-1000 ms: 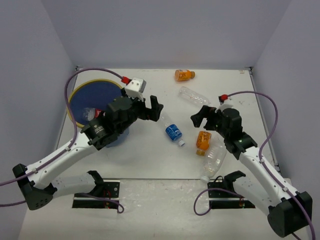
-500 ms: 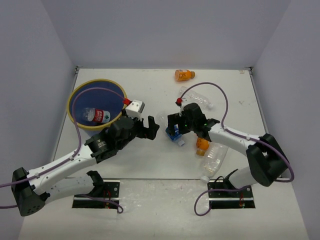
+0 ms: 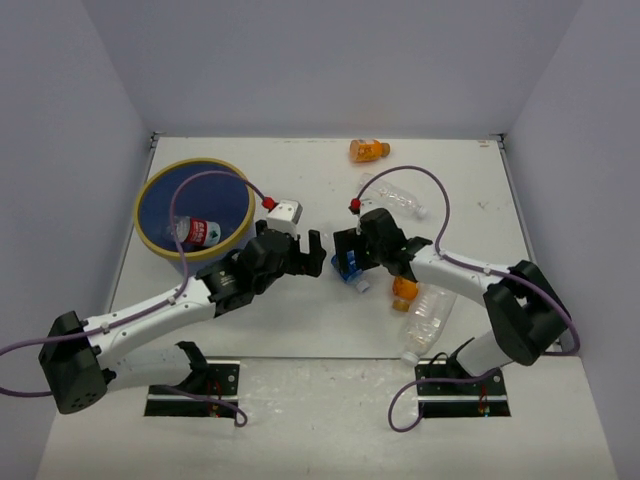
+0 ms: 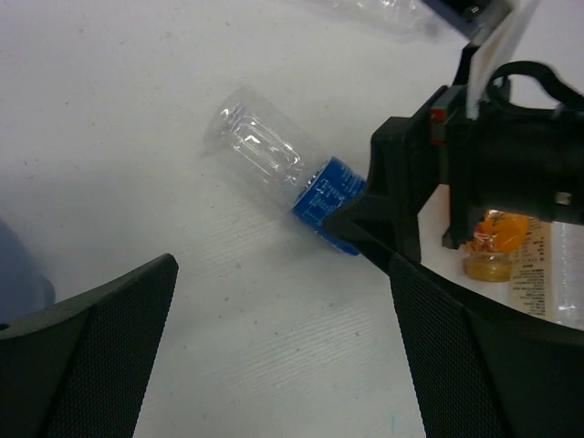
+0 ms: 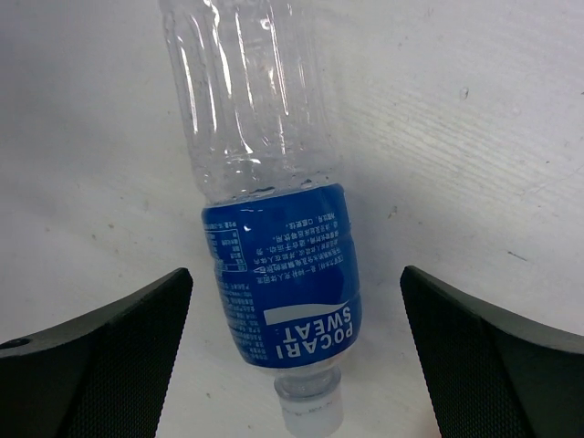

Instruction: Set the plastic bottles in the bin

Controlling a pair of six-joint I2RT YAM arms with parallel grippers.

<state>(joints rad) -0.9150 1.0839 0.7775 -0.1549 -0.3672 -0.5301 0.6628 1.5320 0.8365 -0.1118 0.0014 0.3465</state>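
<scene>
The blue bin (image 3: pixel 150 190) with a yellow rim stands at the left and holds a red-label bottle (image 3: pixel 203 231). A clear blue-label bottle (image 3: pixel 352 272) lies on the table's middle. My right gripper (image 3: pixel 343 258) is open and low over it; in the right wrist view the bottle (image 5: pixel 278 274) lies between the spread fingers (image 5: pixel 100 356), cap toward the camera. My left gripper (image 3: pixel 318 254) is open and empty, just left of that bottle, which the left wrist view also shows (image 4: pixel 283 178). Its own gripper (image 4: pixel 283 365) is over bare table.
An orange bottle (image 3: pixel 368 150) lies at the back. A clear bottle (image 3: pixel 392 197) lies behind the right arm. Another orange bottle (image 3: pixel 404 288) and a large clear bottle (image 3: pixel 425 320) lie to the right arm's near side. The two grippers are close together.
My left arm has come down just right of the bin. My right arm swung left over the blue-label bottle and then settled lower.
</scene>
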